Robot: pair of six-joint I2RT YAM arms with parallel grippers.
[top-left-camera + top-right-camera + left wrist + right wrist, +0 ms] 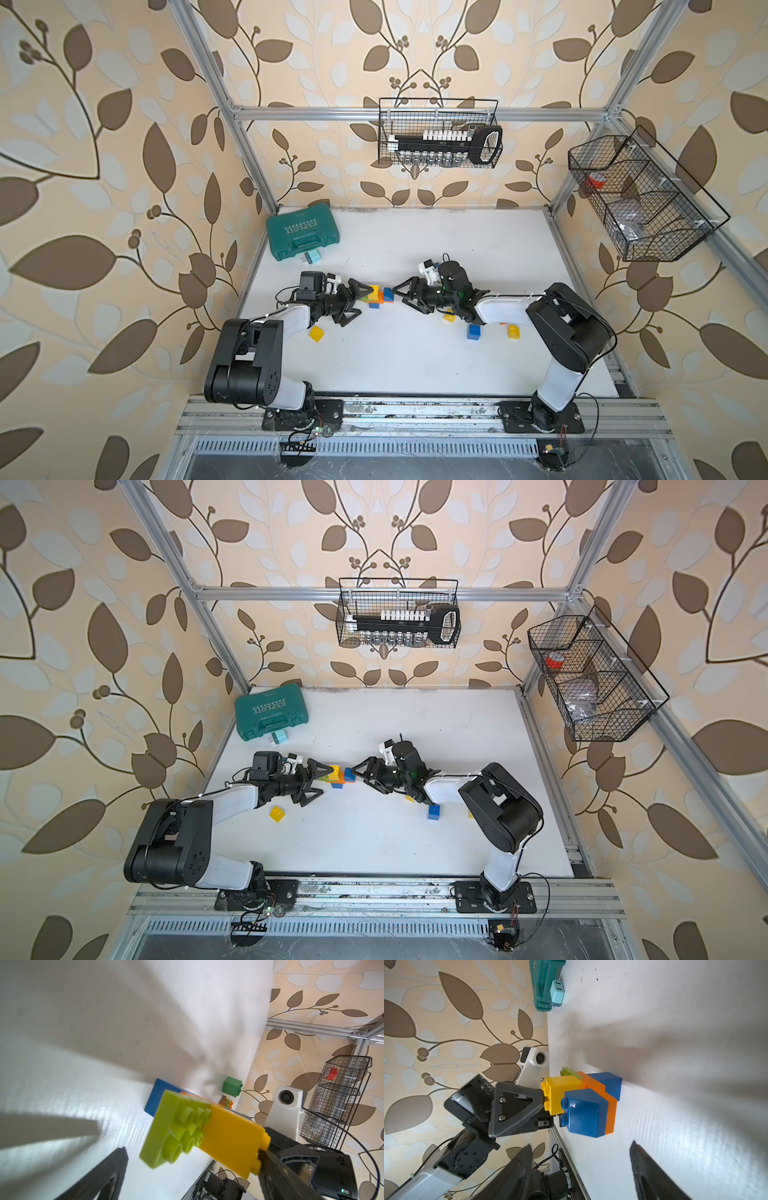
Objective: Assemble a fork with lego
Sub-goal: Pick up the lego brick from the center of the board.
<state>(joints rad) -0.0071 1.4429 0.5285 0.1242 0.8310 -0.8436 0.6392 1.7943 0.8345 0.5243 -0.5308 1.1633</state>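
Since left hand (364,301) and right hand (399,296) both gape empty beside the lego cluster (377,294), I'd back the left straight off its yellow brick (562,1088).

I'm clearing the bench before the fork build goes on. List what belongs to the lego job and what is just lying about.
Belongs to the job:
- joined brick cluster
- loose yellow brick
- loose blue brick
- green brick

Just lying about:
- teal tool case
- pale blue plug
- back wire basket
- side wire basket
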